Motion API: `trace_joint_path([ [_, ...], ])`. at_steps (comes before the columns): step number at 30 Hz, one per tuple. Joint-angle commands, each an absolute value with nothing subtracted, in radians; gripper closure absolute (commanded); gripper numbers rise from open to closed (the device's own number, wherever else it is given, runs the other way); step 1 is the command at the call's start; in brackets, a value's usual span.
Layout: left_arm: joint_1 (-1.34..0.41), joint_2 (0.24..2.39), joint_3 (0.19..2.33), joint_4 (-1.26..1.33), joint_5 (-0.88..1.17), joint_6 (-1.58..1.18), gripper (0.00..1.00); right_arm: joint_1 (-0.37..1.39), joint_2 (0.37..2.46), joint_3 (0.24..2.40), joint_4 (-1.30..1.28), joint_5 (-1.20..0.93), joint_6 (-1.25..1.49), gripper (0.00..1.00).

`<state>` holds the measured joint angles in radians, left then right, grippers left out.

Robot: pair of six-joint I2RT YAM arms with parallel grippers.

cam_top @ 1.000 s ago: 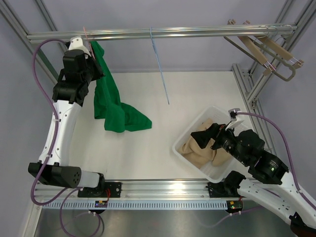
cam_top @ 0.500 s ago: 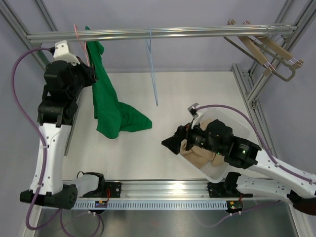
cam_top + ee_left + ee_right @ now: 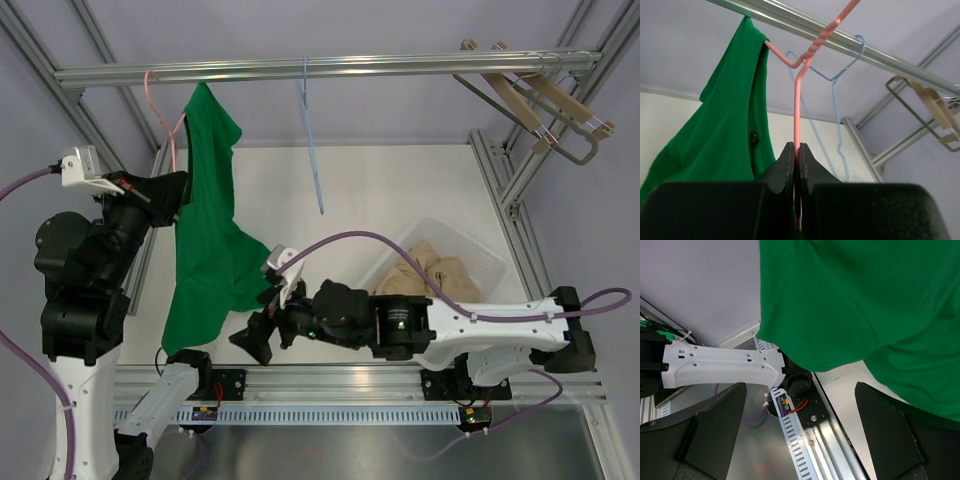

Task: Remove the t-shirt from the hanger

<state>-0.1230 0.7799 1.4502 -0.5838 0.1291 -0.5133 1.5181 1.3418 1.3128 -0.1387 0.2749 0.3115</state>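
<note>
Left gripper [image 3: 795, 151]: jaws pressed together, pinching the bare wire of the pink hanger [image 3: 796, 107] just below its twisted neck. The hanger's hook is seen off the rail [image 3: 400, 65], in front of its left end. The green t-shirt [image 3: 205, 250] is hung from 1 hanger shoulder only and draped down toward the table's near-left side. Right gripper [image 3: 800, 385]: fingers spread wide, nothing held, placed low beside the shirt's lower edge. 1 blue hanger [image 3: 312, 140] is noted mid-rail. A bin [image 3: 490, 262] with beige cloth [image 3: 430, 270] is noted at right.
</note>
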Motion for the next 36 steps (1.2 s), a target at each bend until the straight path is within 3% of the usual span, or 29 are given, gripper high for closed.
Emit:
trace_joint_path([
  [1, -0.120, 0.730, 1.390, -0.413, 0.212, -0.644, 1.00, 1.574, 1.417, 1.409, -0.031, 0.390, 0.268, 0.00],
  [7, -0.120, 0.631, 1.336, -0.384, 0.201, -0.732, 1.00, 1.612, 1.649, 1.587, -0.047, 0.411, 0.242, 0.00],
  [15, -0.120, 0.578, 1.318, -0.383, 0.247, -0.761, 1.00, 1.623, 1.749, 1.660, 0.032, 0.557, 0.215, 0.01],
  [16, -0.120, 0.565, 1.313, -0.380, 0.248, -0.775, 1.00, 1.624, 1.749, 1.657, 0.047, 0.593, 0.213, 0.04],
  [17, -0.120, 0.555, 1.305, -0.376, 0.256, -0.782, 1.00, 1.628, 1.750, 1.652, 0.060, 0.612, 0.210, 0.19],
  [19, -0.120, 0.529, 1.278, -0.356, 0.279, -0.820, 1.00, 1.646, 1.755, 1.641, 0.098, 0.671, 0.177, 0.32],
  [20, -0.118, 0.522, 1.267, -0.350, 0.288, -0.833, 1.00, 1.655, 1.759, 1.641, 0.110, 0.699, 0.163, 0.54],
  [24, -0.120, 0.495, 1.262, -0.348, 0.290, -0.825, 1.00, 1.696, 1.766, 1.661, 0.106, 0.660, 0.111, 1.00],
  [28, -0.120, 0.515, 1.281, -0.318, 0.265, -0.792, 1.00, 1.781, 1.705, 1.669, -0.104, 0.375, 0.162, 1.00],
  [36, -0.120, 0.623, 1.385, -0.166, 0.313, -0.865, 1.00, 1.884, 1.530, 1.427, -0.238, 0.262, 0.239, 1.00],
])
